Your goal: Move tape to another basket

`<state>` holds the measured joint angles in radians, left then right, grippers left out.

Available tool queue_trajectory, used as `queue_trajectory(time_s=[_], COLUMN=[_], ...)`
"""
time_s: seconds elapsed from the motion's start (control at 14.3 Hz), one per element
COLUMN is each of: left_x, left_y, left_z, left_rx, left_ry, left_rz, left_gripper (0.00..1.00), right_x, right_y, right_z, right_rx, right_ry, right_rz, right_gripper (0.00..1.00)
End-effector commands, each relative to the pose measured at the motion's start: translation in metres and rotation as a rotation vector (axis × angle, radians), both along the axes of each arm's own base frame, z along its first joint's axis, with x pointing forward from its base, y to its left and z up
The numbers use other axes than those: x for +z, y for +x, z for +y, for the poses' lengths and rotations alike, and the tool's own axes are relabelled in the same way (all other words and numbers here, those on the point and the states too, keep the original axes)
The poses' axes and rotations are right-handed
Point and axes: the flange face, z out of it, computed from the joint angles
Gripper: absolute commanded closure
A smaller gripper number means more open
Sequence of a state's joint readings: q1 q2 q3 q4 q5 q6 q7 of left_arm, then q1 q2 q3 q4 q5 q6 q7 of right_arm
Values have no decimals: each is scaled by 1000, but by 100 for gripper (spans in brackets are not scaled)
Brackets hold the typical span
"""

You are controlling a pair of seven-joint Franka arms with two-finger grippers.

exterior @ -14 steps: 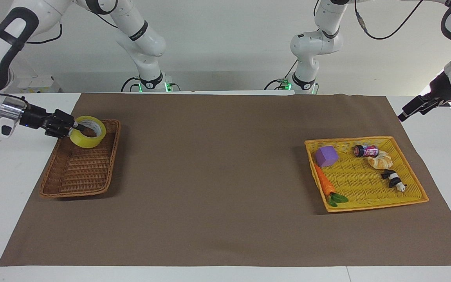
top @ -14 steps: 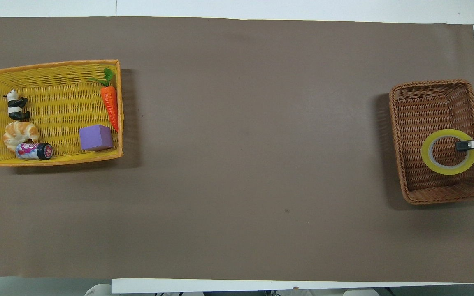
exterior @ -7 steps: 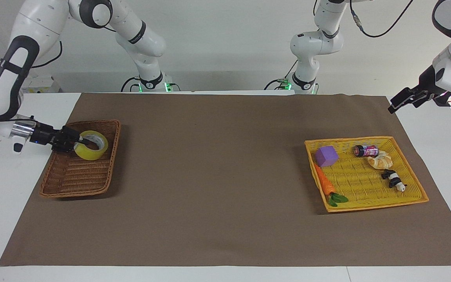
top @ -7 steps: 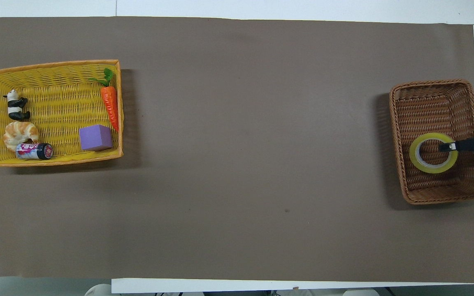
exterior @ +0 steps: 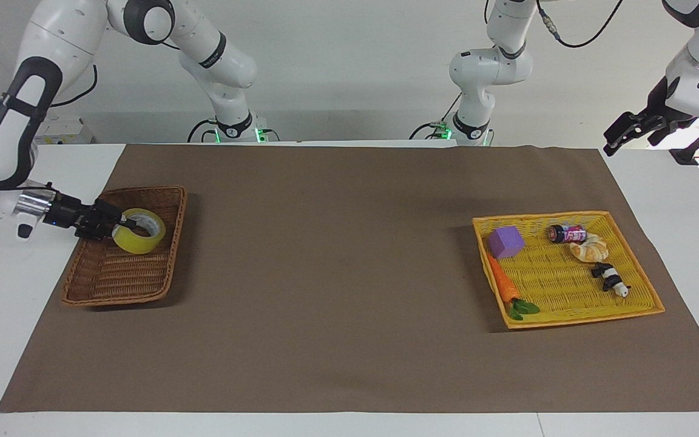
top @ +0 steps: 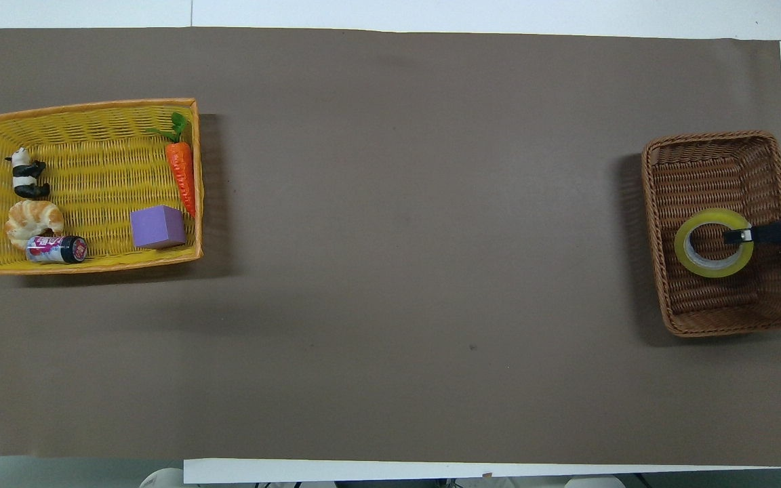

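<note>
Brown woven wicker basket (exterior: 124, 250) stands at the right arm's end of the table. Inside it lies the wide roll of translucent yellow tape (exterior: 138, 230) with a white core, slightly tilted. The right gripper (exterior: 120, 225) pinches the roll's wall, one finger inside the core; in the overhead view the gripper shows reaching in from the right edge. The left gripper (exterior: 617, 135) hangs over the table's edge at the left arm's end; its fingers are wide apart.

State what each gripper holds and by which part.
The right gripper grips the tape by its ring wall, one finger inside the core, low in the basket. The left gripper holds nothing, raised off the table's end.
</note>
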<state>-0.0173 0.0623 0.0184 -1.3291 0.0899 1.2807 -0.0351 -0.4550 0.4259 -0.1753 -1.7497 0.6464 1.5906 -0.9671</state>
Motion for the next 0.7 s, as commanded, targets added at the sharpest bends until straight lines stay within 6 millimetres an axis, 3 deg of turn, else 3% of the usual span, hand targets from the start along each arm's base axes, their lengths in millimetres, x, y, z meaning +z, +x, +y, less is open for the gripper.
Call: queue_trajectory(time_s=[0.0, 0.07, 0.21, 0.42, 0.63], left_x=[20, 16, 11, -7, -1], left_y=[-21, -25, -29, -35, -33], left_z=[4, 4, 3, -3, -10], left_rx=[-34, -39, -60, -82, -96], left_ry=[17, 16, 12, 14, -2], left_rz=[-4, 7, 14, 21, 10], left_gripper=[0, 0, 0, 0, 0], right_x=[12, 18, 49, 128, 197], right_y=[6, 9, 21, 36, 31], right_z=[1, 1, 15, 51, 92], right_rx=[43, 60, 129, 272, 118], right_ry=[-49, -86, -217, -525, -638], right_rz=[-35, -41, -85, -139, -104], right_gripper=[1, 1, 1, 1, 1])
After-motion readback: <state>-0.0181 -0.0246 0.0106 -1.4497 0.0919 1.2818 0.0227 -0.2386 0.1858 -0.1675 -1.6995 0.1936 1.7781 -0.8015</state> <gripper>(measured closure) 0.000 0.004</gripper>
